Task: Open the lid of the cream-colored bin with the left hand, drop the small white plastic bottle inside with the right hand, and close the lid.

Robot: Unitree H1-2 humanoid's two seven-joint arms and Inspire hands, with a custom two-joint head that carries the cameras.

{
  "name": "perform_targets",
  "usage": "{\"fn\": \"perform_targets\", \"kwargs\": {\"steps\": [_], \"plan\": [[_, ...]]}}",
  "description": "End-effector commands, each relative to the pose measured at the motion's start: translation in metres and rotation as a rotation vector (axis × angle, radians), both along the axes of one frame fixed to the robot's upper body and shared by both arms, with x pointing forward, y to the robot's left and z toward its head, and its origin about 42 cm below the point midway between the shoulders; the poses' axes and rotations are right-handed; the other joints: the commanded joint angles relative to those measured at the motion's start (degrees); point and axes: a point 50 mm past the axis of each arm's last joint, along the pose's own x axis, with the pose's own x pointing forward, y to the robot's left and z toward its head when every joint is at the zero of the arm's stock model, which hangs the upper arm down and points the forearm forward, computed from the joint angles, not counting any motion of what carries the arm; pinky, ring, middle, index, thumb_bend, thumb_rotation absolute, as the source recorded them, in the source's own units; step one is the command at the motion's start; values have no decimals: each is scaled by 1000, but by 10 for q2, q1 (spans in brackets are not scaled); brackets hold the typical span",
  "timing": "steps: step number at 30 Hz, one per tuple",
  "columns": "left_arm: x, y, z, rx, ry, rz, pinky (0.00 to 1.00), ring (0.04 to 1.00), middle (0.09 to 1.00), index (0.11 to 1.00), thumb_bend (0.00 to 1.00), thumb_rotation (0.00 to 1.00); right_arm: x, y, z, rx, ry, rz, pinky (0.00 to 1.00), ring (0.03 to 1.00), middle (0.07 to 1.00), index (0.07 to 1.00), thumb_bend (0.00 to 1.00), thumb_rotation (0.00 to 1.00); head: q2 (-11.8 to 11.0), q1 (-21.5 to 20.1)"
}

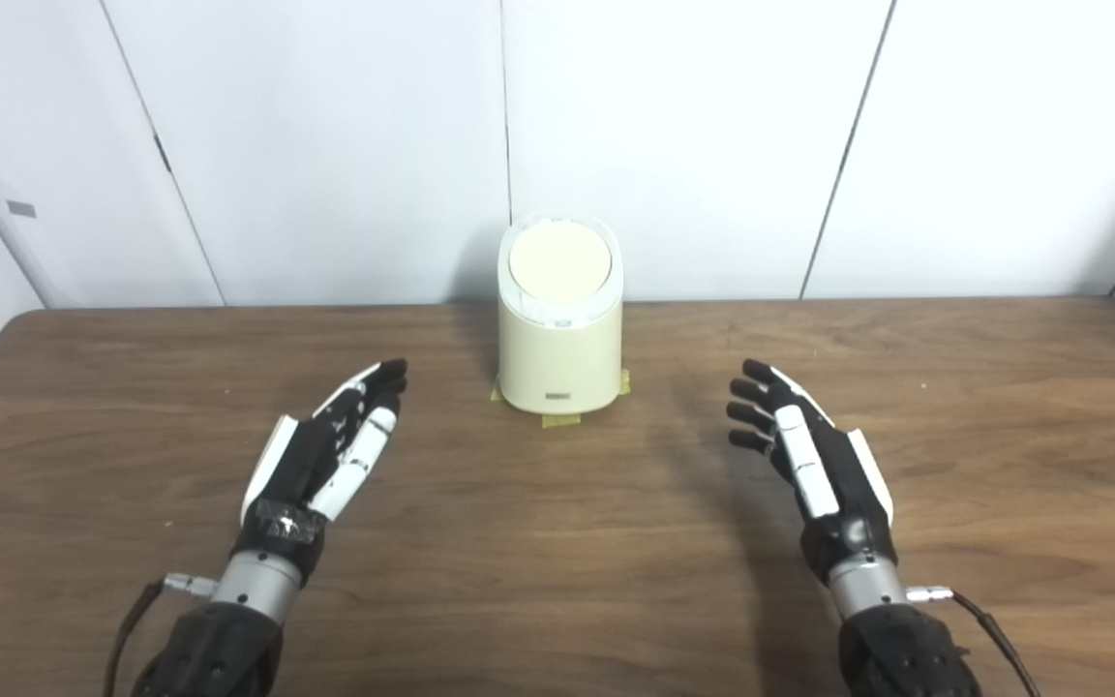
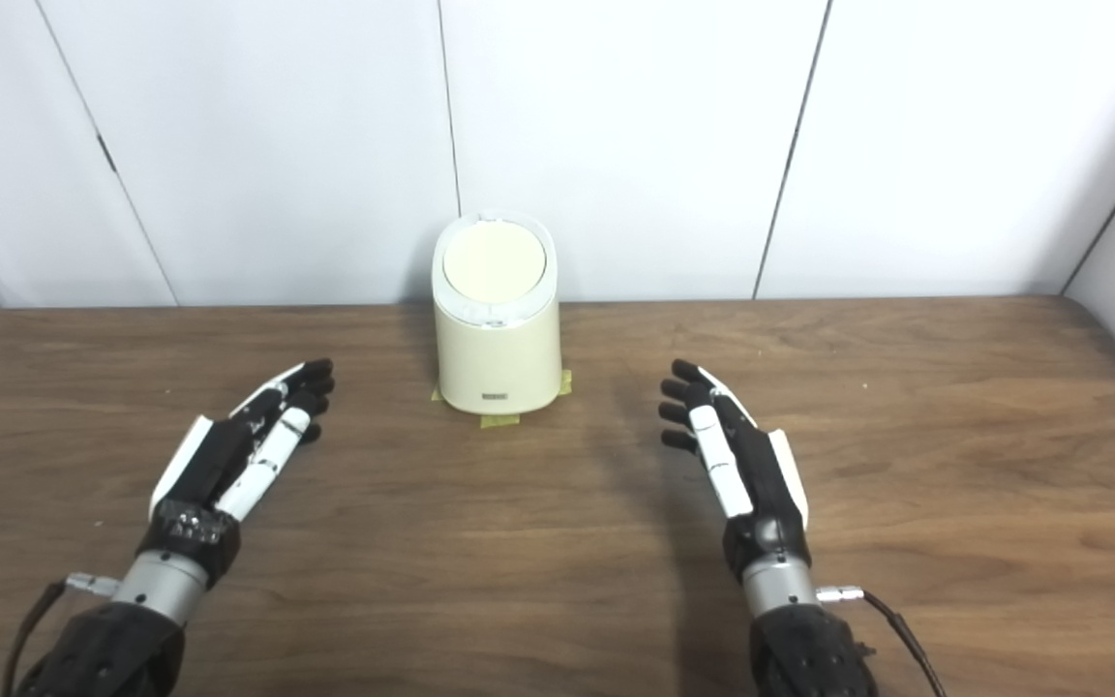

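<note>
Two hands, both mine, lie nearest the viewer over the wooden table (image 1: 557,581). My left hand (image 1: 325,450) and my right hand (image 1: 809,455) are empty, palms turned inward, fingers extended and only slightly apart, holding nothing. Between them and farther back, near the table's far edge, stands one cream-colored bin (image 1: 560,334), upright, well apart from either hand, its base marked by yellowish tape (image 1: 557,419). One round lid (image 1: 559,259) sits shut in a pale rim at the top. I judge the bin light, rigid plastic with a smooth, somewhat slippery shell; the lid probably yields to a press or lift at its edge, which is where my left fingers should work. Count of small white plastic bottles visible: none. Behind the bin rises a white panelled wall (image 1: 693,136).
</note>
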Motion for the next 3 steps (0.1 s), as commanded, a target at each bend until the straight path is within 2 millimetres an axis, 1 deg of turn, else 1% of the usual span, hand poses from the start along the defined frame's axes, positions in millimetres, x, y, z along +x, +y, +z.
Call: {"fn": "perform_targets", "kwargs": {"steps": [1, 3], "plan": [[2, 0, 6, -31, -69, 9, 894, 897, 895, 907, 326, 756, 1, -1, 18, 13, -73, 5, 782, 870, 882, 873, 534, 911, 1, -1], [0, 1, 2, -66, -70, 20, 903, 890, 884, 901, 334, 788, 0, -5, 19, 24, -80, 2, 793, 881, 894, 881, 553, 915, 3, 1]]}}
